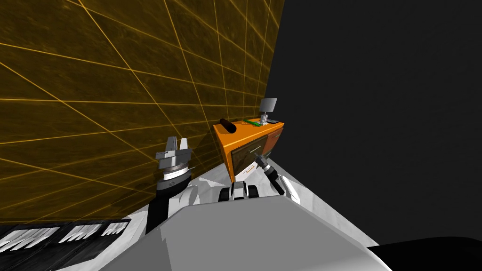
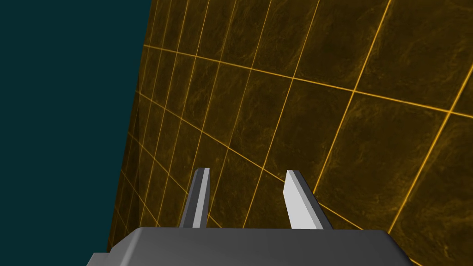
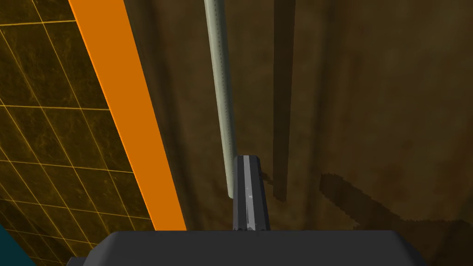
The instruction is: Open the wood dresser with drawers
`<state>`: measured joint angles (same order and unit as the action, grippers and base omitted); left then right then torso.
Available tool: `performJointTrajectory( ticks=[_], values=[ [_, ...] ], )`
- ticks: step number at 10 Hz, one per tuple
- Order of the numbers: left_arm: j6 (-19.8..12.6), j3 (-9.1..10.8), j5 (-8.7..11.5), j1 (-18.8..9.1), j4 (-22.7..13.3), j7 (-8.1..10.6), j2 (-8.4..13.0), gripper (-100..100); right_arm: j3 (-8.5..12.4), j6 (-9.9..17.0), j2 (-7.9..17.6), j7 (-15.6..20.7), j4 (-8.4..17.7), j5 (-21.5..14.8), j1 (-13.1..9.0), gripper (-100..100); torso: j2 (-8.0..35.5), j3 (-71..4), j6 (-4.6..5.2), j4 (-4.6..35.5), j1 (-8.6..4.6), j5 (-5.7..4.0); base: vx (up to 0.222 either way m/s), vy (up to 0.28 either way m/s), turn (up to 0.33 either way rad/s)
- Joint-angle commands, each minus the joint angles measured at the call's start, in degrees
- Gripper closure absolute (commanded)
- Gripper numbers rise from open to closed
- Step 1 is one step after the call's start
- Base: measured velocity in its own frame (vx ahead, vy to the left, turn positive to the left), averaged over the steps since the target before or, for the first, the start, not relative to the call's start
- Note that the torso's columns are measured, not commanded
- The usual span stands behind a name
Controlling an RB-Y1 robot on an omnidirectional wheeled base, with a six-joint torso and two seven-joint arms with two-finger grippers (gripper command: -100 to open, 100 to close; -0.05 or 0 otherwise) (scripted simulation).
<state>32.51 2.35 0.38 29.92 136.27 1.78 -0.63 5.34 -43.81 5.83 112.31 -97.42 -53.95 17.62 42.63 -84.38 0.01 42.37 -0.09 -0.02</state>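
Grey fingers of the right gripper (image 3: 247, 161) are pressed together, gripping nothing, just beside the near end of the drawer handle (image 3: 221, 92); that bar's long axis runs onward from the fingertips across the brown drawer front (image 3: 369, 115) of the orange dresser (image 1: 227, 139). Left gripper (image 2: 247, 172), fingers spread, hangs well apart by the tiled wall (image 2: 323, 115).

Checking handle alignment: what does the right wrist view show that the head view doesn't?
Right wrist view alone: the right gripper, fingers together beside the end of the grey bar handle, not around it. Head view alone: the left gripper raised before the tiled wall, and a dark cylinder on top of the dresser. Both: the dresser's orange frame and brown drawer front.
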Motion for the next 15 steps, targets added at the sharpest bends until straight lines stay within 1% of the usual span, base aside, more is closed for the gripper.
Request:
performJointTrajectory(
  ticks=[1, 2, 3, 5, 7, 10, 11, 12, 13, 14, 15],
  values=[
    [0.0, 0.00, 0.0, 0.0, 0.0, 0.00, 0.0, 0, 0.2, 0.2, 1.1, -1.4, -0.9, 0.1, 0.1, 100, 0.0, 0.1, 0.00, 0.0, -0.08, -0.03, -0.163, -0.100, -0.022],
    [0.0, 0.00, 0.0, 0.0, 0.0, 0.00, 0.0, 0, 0.1, 0.2, 0.8, -1.0, -0.7, 0.0, 0.0, 100, -0.2, -0.1, -0.01, 0.0, -0.01, -0.02, -0.073, -0.045, -0.003],
    [0.0, 0.00, 0.0, 0.0, 0.0, 0.00, 0.0, 0, 0.4, 0.1, 1.1, 0.5, -1.6, -0.9, 0.4, -100, -0.6, -0.3, -0.02, -0.1, 0.24, 0.05, 0.021, 0.016, 0.006],
    [0.0, -0.01, 0.0, 0.0, 0.0, 0.00, 0.0, 0, 0.6, 0.0, 1.4, 2.2, -2.6, -1.9, 0.8, -100, -0.8, -0.5, -0.02, -0.2, 0.39, 0.11, 0.091, 0.070, 0.005],
    [0.0, -0.01, 0.0, 0.0, 0.0, 0.00, 0.0, 0, 0.9, -0.1, 1.7, 4.2, -3.7, -3.0, 1.3, -100, -0.5, -0.3, -0.01, -0.1, 0.10, 0.02, 0.096, 0.072, 0.006],
    [0.0, -0.01, 0.0, 0.0, 0.0, 0.00, 0.0, 0, 1.3, -0.3, 2.1, 7.0, -5.3, -4.7, 2.0, -100, -0.2, -0.1, -0.01, 0.0, 0.04, 0.00, 0.068, 0.062, -0.004],
    [0.0, -0.01, 0.0, 0.0, 0.0, 0.00, 0.0, 0, 1.2, -0.3, 2.0, 6.4, -5.0, -4.3, 1.9, -100, -0.3, -0.1, 0.00, -0.1, 0.07, 0.02, -0.013, 0.011, -0.034],
    [0.0, 0.00, 0.0, 0.0, 0.0, 0.00, 0.0, 0, 1.5, 1.0, 3.3, 4.7, -6.1, -4.7, 1.3, -100, -0.2, -0.1, -0.01, 0.0, -0.05, -0.02, 0.005, 0.023, -0.006],
    [0.0, 0.00, 0.0, 0.0, 0.0, 0.00, 0.0, 0, 1.6, 1.6, 3.8, 3.9, -6.5, -4.8, 1.1, -100, -0.2, -0.1, -0.01, 0.0, 0.02, 0.00, 0.000, 0.020, -0.052],
    [0.0, 0.00, 0.0, 0.0, 0.0, 0.00, 0.0, 0, 1.3, 1.2, 3.2, 4.7, -6.5, -4.9, 1.5, -100, -0.3, -0.2, -0.01, -0.1, 0.07, 0.01, -0.007, 0.004, -0.016],
    [0.0, 0.00, 0.0, 0.0, 0.0, 0.00, 0.0, 0, 1.3, -0.1, 2.2, 6.3, -5.2, -4.4, 1.8, 100, -0.3, -0.2, -0.02, -0.1, 0.06, 0.01, 0.002, -0.011, 0.066]
  ],
)
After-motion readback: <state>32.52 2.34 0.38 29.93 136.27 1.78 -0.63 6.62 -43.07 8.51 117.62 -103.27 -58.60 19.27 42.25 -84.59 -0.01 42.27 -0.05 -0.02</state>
